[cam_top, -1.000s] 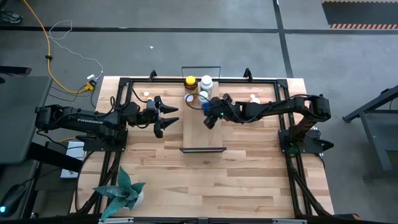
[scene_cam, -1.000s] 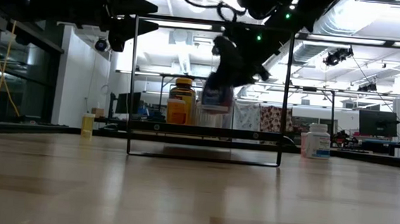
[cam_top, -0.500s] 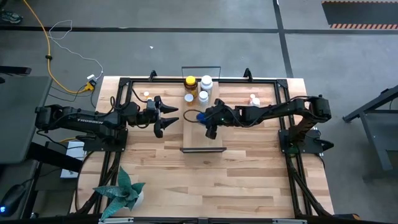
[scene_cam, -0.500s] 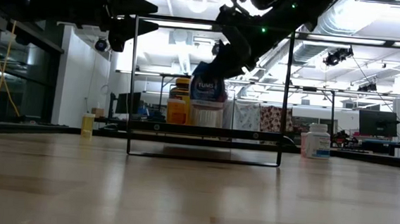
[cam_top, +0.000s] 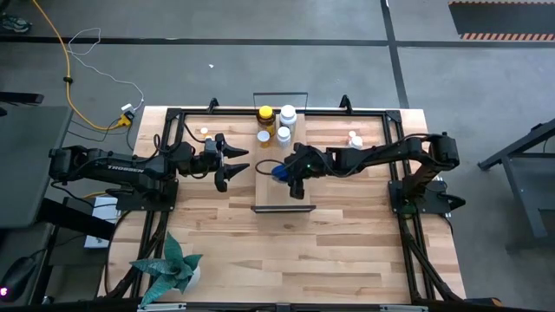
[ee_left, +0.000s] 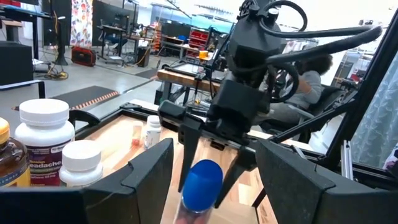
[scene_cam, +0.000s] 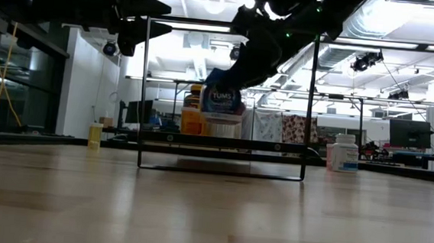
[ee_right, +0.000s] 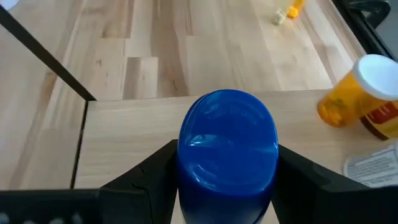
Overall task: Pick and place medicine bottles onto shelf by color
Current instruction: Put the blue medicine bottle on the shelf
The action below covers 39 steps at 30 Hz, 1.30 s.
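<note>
The blue-capped bottle (scene_cam: 222, 106) with a blue label is held in the air over the middle of the shelf (cam_top: 282, 198). My right gripper (cam_top: 290, 176) is around its top, reaching in from the table's right. On the shelf's far end stand an amber bottle with a yellow cap (cam_top: 265, 113), a white bottle (cam_top: 288, 113), a tiny orange one (cam_top: 264, 137) and a smaller white one (cam_top: 284, 133). My left gripper (cam_top: 227, 165) hangs open and level just left of the shelf, holding nothing. My right gripper has the bottle's blue cap (ee_right: 227, 143) between its two fingers, one finger (ee_right: 155, 171) on each side. The fingers slant downward from the table's right side. The bottle stays upright, its base (scene_cam: 220, 134) clear above the shelf board.
Tiny bottles lie on the table right of the shelf (cam_top: 355, 138) and left of it (cam_top: 205, 132). A white bottle (scene_cam: 343, 153) stands to the right in the low view. A potted plant (cam_top: 169, 269) sits at the near left corner. The shelf's near half is bare.
My right gripper has moved a little toward the table's near edge and left over the shelf, rolling its wrist. The blue-capped bottle has gone from tilted to upright, still above the shelf board.
</note>
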Each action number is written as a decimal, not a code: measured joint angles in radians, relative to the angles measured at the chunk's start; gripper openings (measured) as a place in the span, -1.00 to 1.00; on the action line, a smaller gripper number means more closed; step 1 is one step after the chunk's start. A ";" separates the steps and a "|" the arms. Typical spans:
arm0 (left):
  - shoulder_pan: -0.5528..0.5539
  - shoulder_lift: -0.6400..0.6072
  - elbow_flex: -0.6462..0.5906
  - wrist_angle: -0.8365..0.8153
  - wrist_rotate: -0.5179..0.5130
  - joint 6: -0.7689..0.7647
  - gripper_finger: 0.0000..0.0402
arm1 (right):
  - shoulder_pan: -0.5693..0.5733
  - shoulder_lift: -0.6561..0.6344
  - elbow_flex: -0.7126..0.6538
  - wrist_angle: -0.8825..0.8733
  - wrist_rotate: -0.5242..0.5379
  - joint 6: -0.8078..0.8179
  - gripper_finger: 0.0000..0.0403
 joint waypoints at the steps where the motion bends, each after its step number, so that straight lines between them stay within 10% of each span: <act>1: 0.000 0.000 0.000 0.000 0.000 0.000 0.09 | -0.004 0.000 0.000 -0.007 0.000 0.000 -0.03; 39: 0.000 0.000 0.000 -0.003 0.000 0.000 0.09 | -0.044 0.048 0.000 0.004 -0.006 -0.064 -0.02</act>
